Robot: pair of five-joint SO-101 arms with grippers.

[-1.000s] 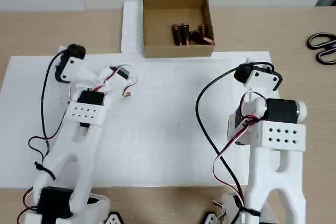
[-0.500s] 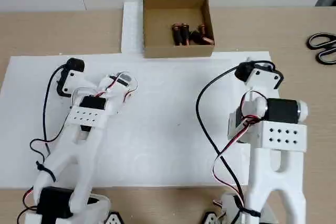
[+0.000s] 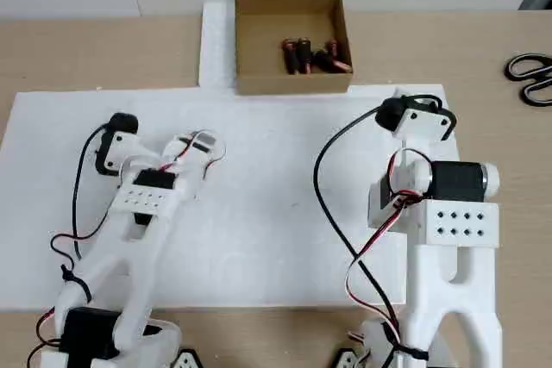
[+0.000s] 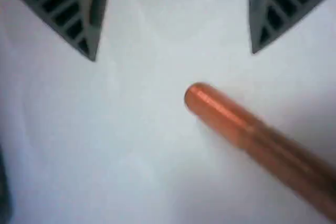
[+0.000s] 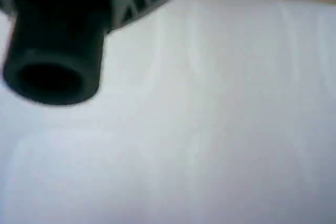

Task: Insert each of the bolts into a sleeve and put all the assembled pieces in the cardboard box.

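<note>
A copper bolt point(image 4: 247, 129) lies on the white sheet point(image 3: 276, 204). My left gripper point(image 4: 173, 51) hangs open just above it, with the grey fingertips point(image 4: 84, 19) spread wide on either side of the bolt's rounded end. My right gripper point(image 5: 79, 3) is shut on a black sleeve point(image 5: 52, 61), whose hollow end faces the camera above the sheet. The cardboard box point(image 3: 244, 40) stands at the far middle of the table and holds several assembled pieces point(image 3: 315, 55). In the high view the left arm point(image 3: 142, 191) and the right arm point(image 3: 431, 178) cover their own grippers.
Black-handled scissors point(image 3: 530, 75) lie on the wooden table at the far right, off the sheet. The sheet's middle between the two arms is bare. A white strip point(image 3: 216, 40) sits beside the box.
The left arm has drawn back toward the near edge of the table. The right arm's wrist has shifted slightly left and a little farther away.
</note>
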